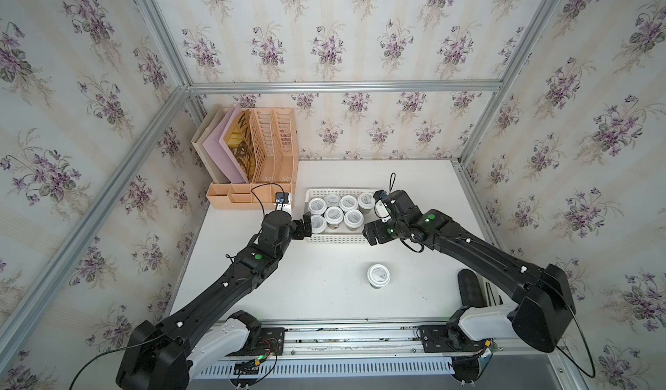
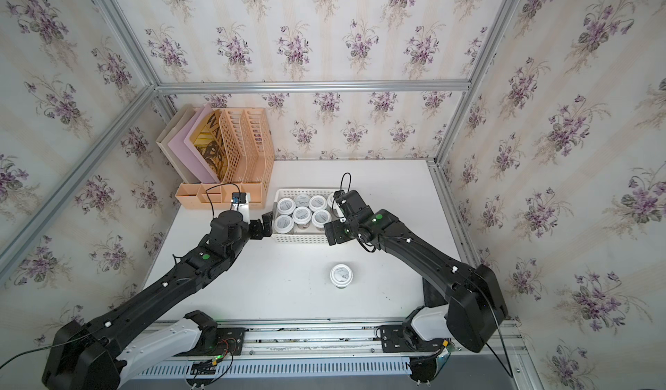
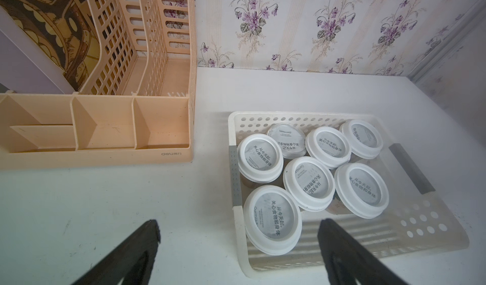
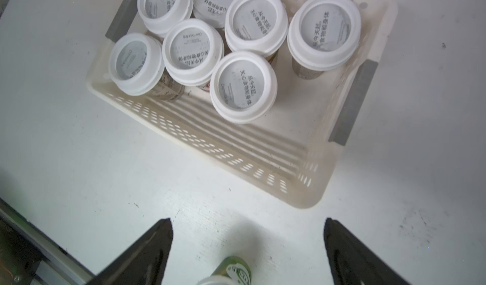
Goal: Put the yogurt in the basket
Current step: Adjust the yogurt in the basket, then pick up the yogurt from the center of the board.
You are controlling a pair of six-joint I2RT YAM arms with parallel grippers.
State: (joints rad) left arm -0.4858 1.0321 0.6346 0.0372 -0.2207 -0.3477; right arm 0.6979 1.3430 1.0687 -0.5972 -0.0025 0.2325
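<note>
Several yogurt cups (image 1: 334,214) with white lids stand packed in the white perforated basket (image 1: 335,239), mostly toward its left end. One more yogurt cup (image 1: 378,276) stands alone on the table in front of the basket; it also shows in a top view (image 2: 341,275). My left gripper (image 3: 238,233) is open, its fingers held well above the table by the basket's (image 3: 420,228) left end. My right gripper (image 4: 248,231) is open over bare table, just in front of the basket's (image 4: 223,149) right corner. The lone cup's green-labelled body (image 4: 232,269) shows between its fingers, untouched.
A peach slatted file organizer (image 1: 259,154) with folders stands at the back left, close to the basket's left end. A metal rail (image 1: 342,337) runs along the table's front edge. A black object (image 1: 468,291) lies at the right edge. Papered walls enclose three sides.
</note>
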